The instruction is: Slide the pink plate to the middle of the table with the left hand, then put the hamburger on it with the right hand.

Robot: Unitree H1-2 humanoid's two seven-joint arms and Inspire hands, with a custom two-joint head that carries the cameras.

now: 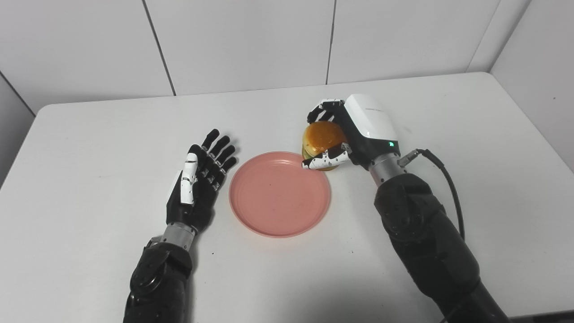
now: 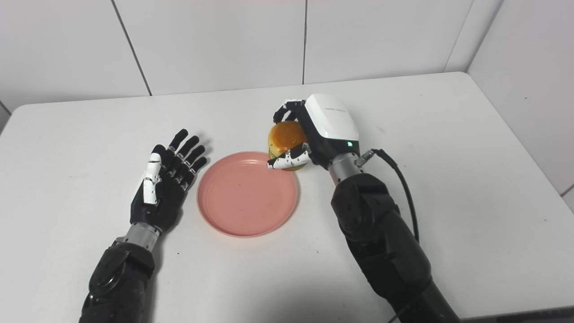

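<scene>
Hamburger held at the far-right rim of the pink plate

Landmark: pink plate [image 1: 280, 194]. Round, shallow, bare inside. It lies flat on the white table [image 1: 89, 134], roughly midway across it, so the sliding step reads as done.

Item 1: hamburger [image 1: 319, 137]. Orange-brown bun on top, a greenish layer showing below. It sits just beyond the plate's far-right rim, overlapping that rim in both head views. Whether it rests on the table or is lifted clear cannot be told from these views. It has no marked long axis, being round like the plate, so its turn about the vertical should not matter on placement.

Item 2: right hand [image 1: 354, 130]. Closed around the hamburger from the side away from the plate, with fingers [image 1: 320, 110] curled over the bun's far edge and the thumb [image 1: 326, 160] across its near side. The white back of the hand faces up. Its arm reaches in from the plate's near-right side.

Item 3: left hand [image 2: 168, 181]. Lies just beside the plate's left rim, not touching it, palm turned toward the plate, fingers straight and spread, holding nothing. It appears to be waiting.

Governing relation: the plate's centre lies toward the robot and to the left of the held hamburger. The coming move is judged a short carry in that direction, followed by release. The right hand is plainly the nearer one. The likely risk is setting down too early, leaving the bun perched on the raised rim.
</scene>
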